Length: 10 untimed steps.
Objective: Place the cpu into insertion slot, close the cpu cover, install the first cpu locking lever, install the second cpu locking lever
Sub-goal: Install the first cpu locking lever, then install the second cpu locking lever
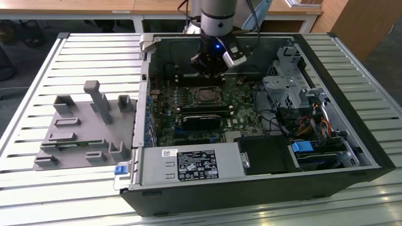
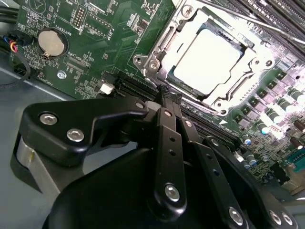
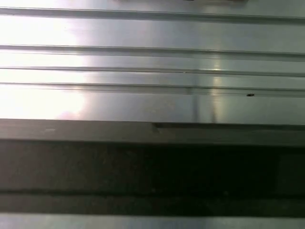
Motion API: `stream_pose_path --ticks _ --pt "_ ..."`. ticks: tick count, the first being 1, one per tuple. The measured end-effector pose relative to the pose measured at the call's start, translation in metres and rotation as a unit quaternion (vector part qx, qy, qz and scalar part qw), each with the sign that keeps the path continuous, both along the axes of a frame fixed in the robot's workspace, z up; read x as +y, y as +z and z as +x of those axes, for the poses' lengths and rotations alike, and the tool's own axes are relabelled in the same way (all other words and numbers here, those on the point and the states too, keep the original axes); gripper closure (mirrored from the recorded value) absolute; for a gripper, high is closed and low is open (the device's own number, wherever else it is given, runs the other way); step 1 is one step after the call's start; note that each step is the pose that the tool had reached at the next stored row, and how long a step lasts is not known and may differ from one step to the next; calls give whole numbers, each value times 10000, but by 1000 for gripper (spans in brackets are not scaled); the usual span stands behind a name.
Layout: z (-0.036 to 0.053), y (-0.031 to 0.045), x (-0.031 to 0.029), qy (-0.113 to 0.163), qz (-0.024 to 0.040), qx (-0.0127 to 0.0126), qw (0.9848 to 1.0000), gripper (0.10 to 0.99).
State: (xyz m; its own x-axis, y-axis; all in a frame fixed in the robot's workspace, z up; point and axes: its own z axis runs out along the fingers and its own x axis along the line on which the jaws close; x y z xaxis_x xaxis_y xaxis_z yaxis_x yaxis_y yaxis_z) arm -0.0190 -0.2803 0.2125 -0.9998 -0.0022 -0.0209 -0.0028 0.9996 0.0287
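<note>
The cpu (image 2: 207, 59) lies flat in the insertion slot (image 1: 195, 96), silver top up. The cpu cover (image 2: 162, 47), a silver frame, lies down around it, and the chip shows through its window. A thin metal lever rod (image 2: 238, 19) runs along one side of the frame. My gripper (image 2: 167, 93) is shut, its black fingertips pressed together with nothing seen between them, right at the socket's near edge. In the exterior view the gripper (image 1: 210, 75) hangs inside the open computer case, just behind the cpu (image 1: 206, 96).
The black case (image 1: 251, 197) lies open on a slatted metal table (image 3: 152, 57). Memory sticks (image 1: 201, 112), a power supply (image 1: 191, 165) and a drive cage (image 1: 285, 89) surround the socket. A grey fixture (image 1: 82, 127) sits at the exterior view's left. A coin battery (image 2: 50, 42) is on the board.
</note>
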Motion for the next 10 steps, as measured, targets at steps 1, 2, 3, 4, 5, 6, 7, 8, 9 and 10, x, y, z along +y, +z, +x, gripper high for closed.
stream_pose_path --ticks 1,2,3,4,5,6,7,8,9,10 --pt "4 -1 -2 0 1 0 10000 980" --pt "6 0 -2 0 0 0 10000 980" --pt "9 0 -4 0 0 0 10000 980" --pt "10 0 -5 0 0 0 10000 980" --pt "15 0 -8 0 0 0 10000 980" --pt "17 0 -10 0 0 0 10000 980" --pt "18 0 -11 0 0 0 10000 980" --pt "19 0 -13 0 0 0 10000 980" --pt "21 0 -14 0 0 0 10000 980" --pt "22 0 -16 0 0 0 10000 980"
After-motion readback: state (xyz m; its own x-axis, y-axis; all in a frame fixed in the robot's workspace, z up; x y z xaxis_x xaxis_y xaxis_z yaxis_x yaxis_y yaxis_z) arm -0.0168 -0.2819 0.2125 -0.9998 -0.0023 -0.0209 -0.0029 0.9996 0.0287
